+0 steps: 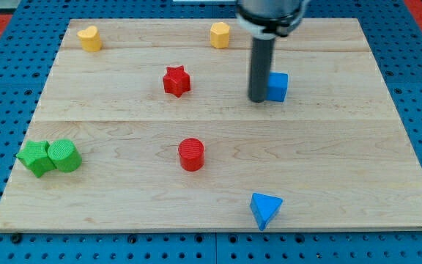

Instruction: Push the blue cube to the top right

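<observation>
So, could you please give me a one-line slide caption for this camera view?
My tip touches the blue cube on its left side on the wooden board.

A straight, dark grey rod is being shown as a smooth, plain cylinder, ending bluntly at my tip (258, 100). Above it, a wider pale grey round collar is being seen, edged by a thin pale ring and cut off at the frame's top.
</observation>
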Motion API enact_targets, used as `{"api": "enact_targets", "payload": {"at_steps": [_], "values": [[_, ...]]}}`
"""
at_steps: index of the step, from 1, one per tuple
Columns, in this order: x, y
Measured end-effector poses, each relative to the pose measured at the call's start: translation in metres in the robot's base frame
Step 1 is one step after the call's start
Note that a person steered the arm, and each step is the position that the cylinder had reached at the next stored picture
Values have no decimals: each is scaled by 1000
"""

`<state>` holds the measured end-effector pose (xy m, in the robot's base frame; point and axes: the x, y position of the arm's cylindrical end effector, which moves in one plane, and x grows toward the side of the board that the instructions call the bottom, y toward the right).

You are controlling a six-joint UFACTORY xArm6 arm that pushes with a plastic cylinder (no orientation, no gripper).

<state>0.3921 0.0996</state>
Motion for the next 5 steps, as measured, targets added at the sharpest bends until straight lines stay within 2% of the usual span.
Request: {"api": "enact_targets", "payload": {"at_steps": [1, 3, 5], "values": [[-19, 78], [-90, 59], [-129, 78]]}}
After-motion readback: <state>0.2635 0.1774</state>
